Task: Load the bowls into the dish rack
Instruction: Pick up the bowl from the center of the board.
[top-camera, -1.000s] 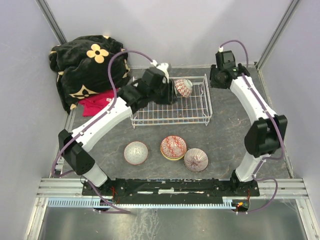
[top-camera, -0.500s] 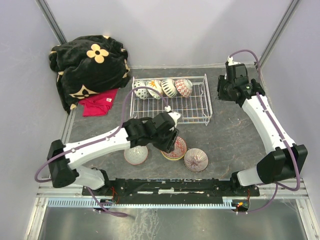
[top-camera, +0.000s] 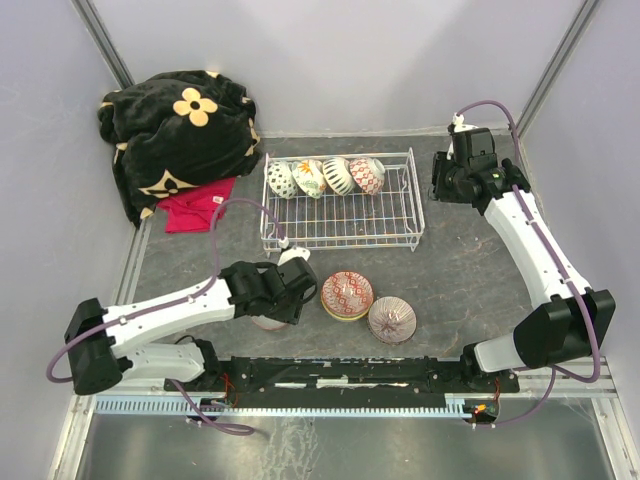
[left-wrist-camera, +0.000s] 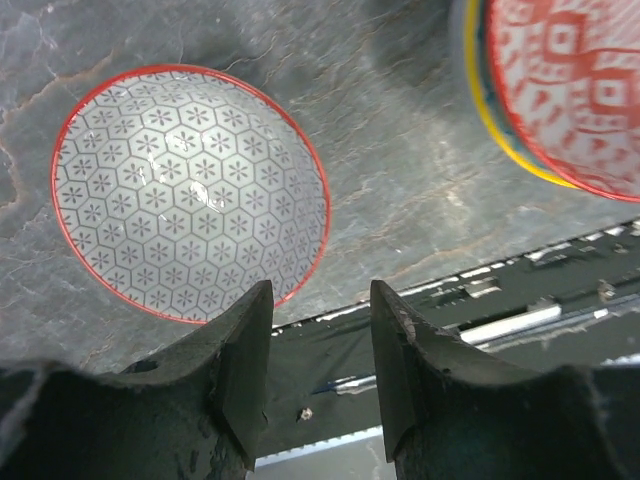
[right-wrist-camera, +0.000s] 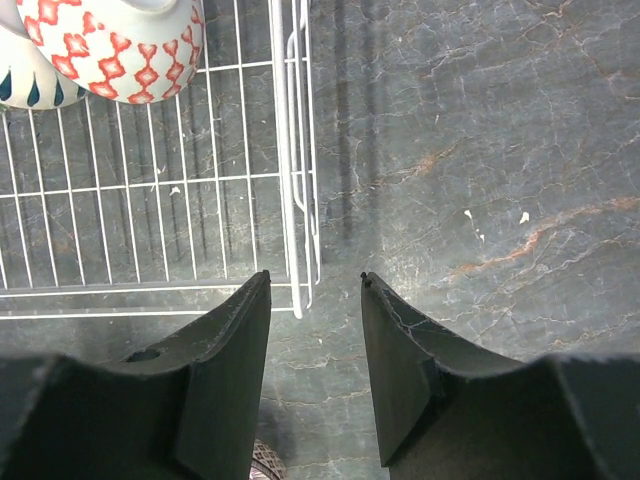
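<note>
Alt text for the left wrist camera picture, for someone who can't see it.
The open, empty left gripper hangs over a grey table beside a red-rimmed white bowl with hexagons. A red-patterned bowl shows at top right.

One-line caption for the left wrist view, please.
Open left gripper poised over the edge of the red-rimmed hexagon bowl; a red-patterned bowl sits at upper right.

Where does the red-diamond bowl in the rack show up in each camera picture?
Top external: the red-diamond bowl is the rightmost of four along the far side of the rack.
Left wrist: not in it.
Right wrist: top left corner, inside the rack.
Shared landmark: the rack's right wall, seen in the top and right wrist views.
</note>
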